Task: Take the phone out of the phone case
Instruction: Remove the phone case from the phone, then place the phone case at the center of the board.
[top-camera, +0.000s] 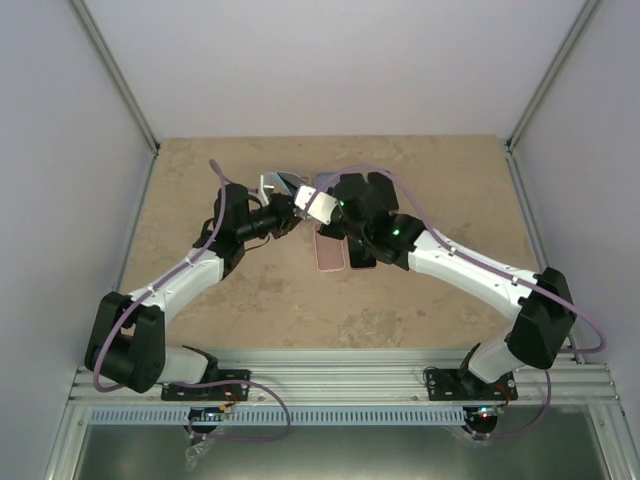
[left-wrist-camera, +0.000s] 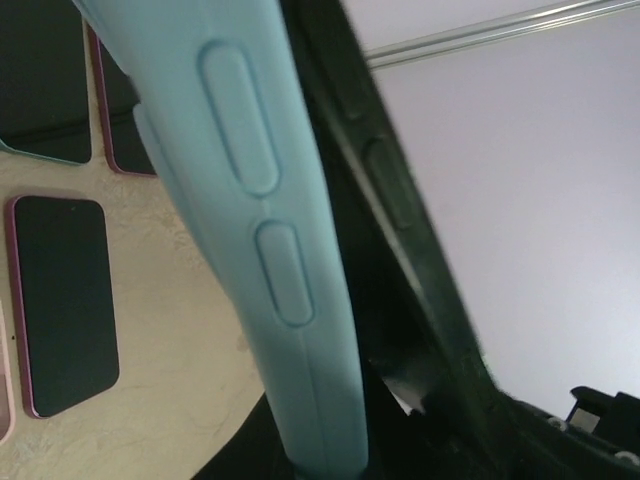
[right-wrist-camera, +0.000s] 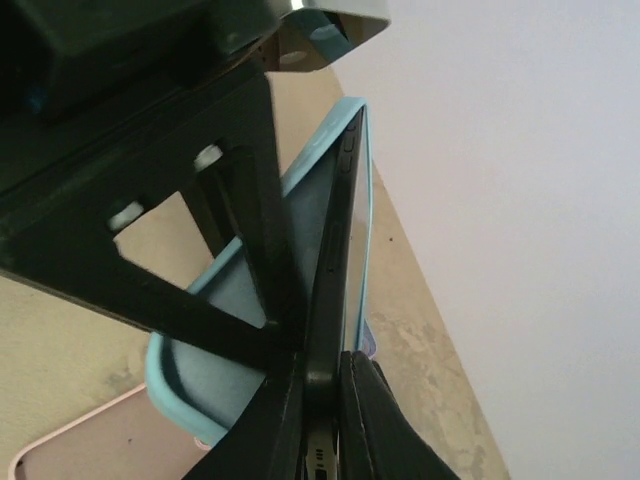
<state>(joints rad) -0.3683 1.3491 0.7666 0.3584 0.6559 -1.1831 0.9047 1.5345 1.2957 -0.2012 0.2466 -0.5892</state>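
Note:
My left gripper (top-camera: 289, 208) is shut on a light blue phone case (left-wrist-camera: 262, 215) and holds it above the table; in the left wrist view the gripper (left-wrist-camera: 330, 462) clamps the case's lower end. The black phone (right-wrist-camera: 336, 262) stands partly out of the case (right-wrist-camera: 205, 375), its edge angled away from the case wall. My right gripper (right-wrist-camera: 322, 405) is shut on the phone's lower end. In the top view the right gripper (top-camera: 325, 205) meets the left one over the table's middle, and the case (top-camera: 281, 183) shows between them. The phone's black edge also shows beside the case in the left wrist view (left-wrist-camera: 392, 205).
Other phones lie flat on the tan table (top-camera: 440, 180) under the grippers: a pink one (top-camera: 330, 252) and a dark one (top-camera: 361, 257). The left wrist view shows a pink-rimmed phone (left-wrist-camera: 65, 300) and a teal-rimmed one (left-wrist-camera: 45, 85). White walls enclose the table.

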